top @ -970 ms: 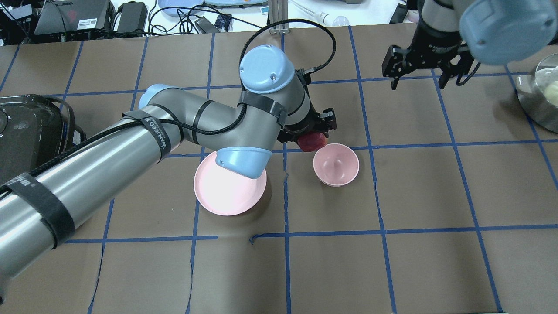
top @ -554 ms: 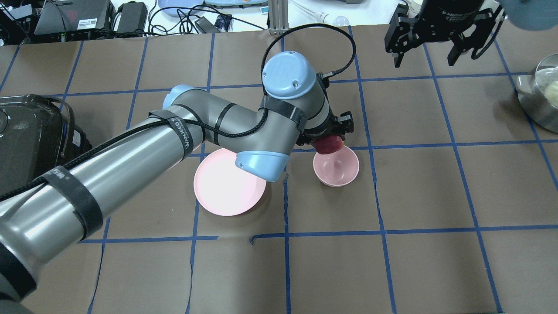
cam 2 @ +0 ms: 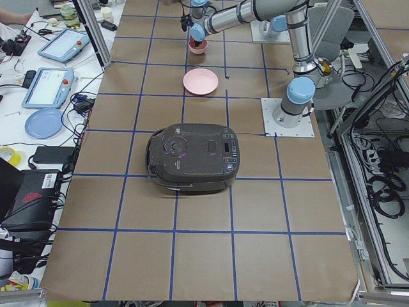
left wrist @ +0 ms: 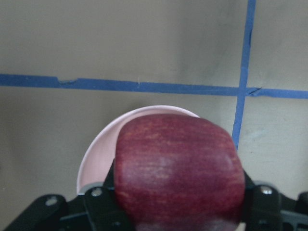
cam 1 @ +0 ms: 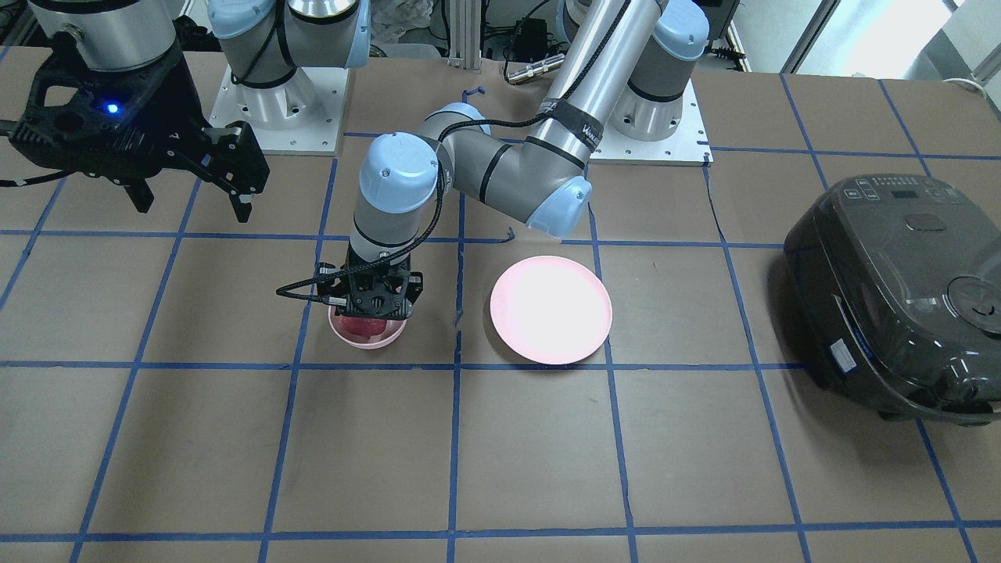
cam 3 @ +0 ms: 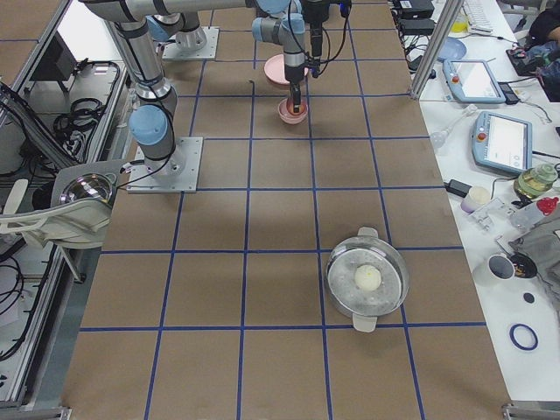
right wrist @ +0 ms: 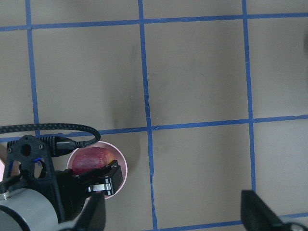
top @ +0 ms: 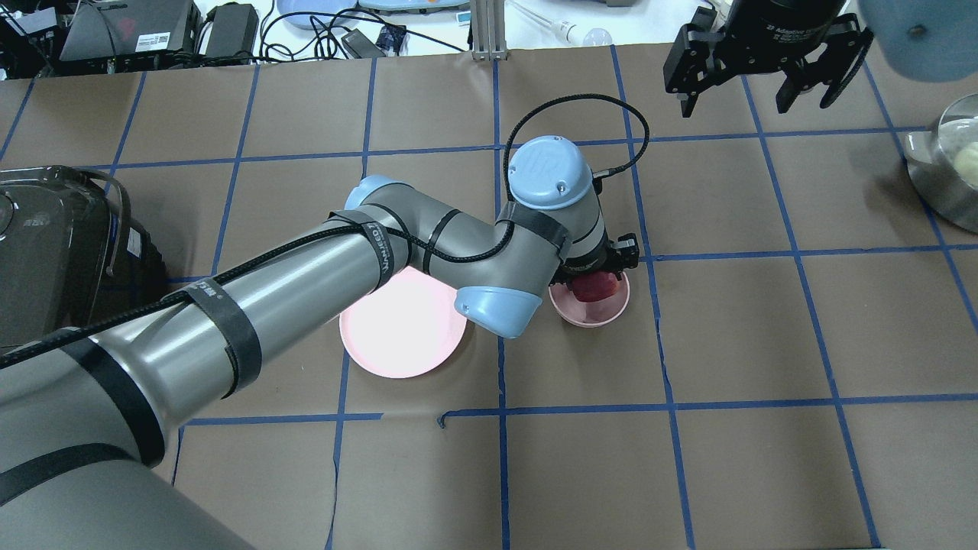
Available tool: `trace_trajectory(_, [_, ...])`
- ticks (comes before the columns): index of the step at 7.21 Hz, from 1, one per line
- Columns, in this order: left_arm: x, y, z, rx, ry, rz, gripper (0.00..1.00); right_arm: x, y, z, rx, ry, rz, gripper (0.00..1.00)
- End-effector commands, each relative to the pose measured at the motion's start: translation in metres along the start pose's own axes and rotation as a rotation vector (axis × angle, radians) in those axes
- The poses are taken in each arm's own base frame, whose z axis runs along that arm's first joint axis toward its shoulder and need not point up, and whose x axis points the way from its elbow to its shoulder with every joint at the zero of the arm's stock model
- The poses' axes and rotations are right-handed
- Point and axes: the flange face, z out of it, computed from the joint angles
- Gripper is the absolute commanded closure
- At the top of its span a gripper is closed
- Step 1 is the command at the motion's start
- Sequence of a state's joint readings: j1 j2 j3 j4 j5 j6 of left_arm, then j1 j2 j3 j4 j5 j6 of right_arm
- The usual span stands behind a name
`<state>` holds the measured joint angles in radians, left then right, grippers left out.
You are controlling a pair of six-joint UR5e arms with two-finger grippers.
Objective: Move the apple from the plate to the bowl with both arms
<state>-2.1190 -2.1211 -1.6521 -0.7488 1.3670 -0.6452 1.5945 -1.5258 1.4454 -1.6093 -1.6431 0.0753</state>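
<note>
My left gripper is shut on the dark red apple and holds it just over the small pink bowl. The left wrist view shows the apple between the black fingers with the bowl's rim behind it. In the front view the apple hangs just over the bowl. The wide pink plate lies bare beside the bowl, partly under my left arm. My right gripper hangs open and empty far back right, well above the table.
A black rice cooker stands at the table's left edge. A steel pot with a pale round thing inside sits at the right edge. Blue tape lines grid the brown table. Cables and devices lie beyond the far edge.
My left gripper has carried the apple to the right and down, from beside the bowl's rim to over its middle. My right gripper has risen and drawn back toward the far edge.
</note>
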Motion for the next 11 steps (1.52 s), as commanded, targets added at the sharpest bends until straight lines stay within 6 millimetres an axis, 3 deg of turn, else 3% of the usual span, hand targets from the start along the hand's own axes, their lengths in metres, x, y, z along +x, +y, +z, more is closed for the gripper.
trace_trajectory(1, [-0.005, 0.002, 0.011, -0.014, -0.023, 0.034, 0.09, 0.001, 0.001, -0.001, 0.001, 0.004, 0.001, 0.00])
trace_trajectory(2, [-0.004, 0.002, 0.009, -0.013, -0.022, 0.036, 0.02, 0.001, 0.001, -0.001, 0.001, 0.001, 0.001, 0.00])
trace_trajectory(4, [-0.008, -0.009, -0.014, 0.020, -0.008, 0.135, 0.00, 0.001, 0.000, -0.001, 0.002, 0.001, -0.001, 0.00])
trace_trajectory(5, [-0.027, -0.029, -0.041, 0.020, -0.017, 0.154, 0.00, 0.003, 0.000, -0.002, 0.004, 0.003, 0.004, 0.00])
trace_trajectory(6, [-0.055, -0.045, -0.078, 0.029, -0.021, 0.123, 0.00, 0.002, 0.000, -0.002, 0.004, 0.003, 0.002, 0.00])
trace_trajectory(7, [-0.102, -0.068, -0.121, -0.008, -0.055, 0.092, 0.00, 0.002, 0.000, -0.002, 0.004, 0.003, 0.002, 0.00])
trace_trajectory(8, [-0.166, -0.087, -0.161, -0.069, -0.131, 0.096, 0.00, 0.002, 0.000, -0.002, 0.004, 0.003, 0.002, 0.00])
trace_trajectory(9, [-0.213, -0.108, -0.229, 0.007, -0.155, 0.021, 0.00, 0.003, 0.000, -0.002, 0.002, 0.003, 0.004, 0.00])
trace_trajectory(10, [-0.230, -0.099, -0.275, -0.037, -0.174, -0.032, 0.00, 0.003, 0.000, -0.002, 0.001, 0.005, 0.004, 0.00])
trace_trajectory(11, [-0.232, -0.075, -0.308, -0.056, -0.233, -0.029, 0.00, 0.003, 0.000, -0.002, 0.001, 0.005, 0.004, 0.00])
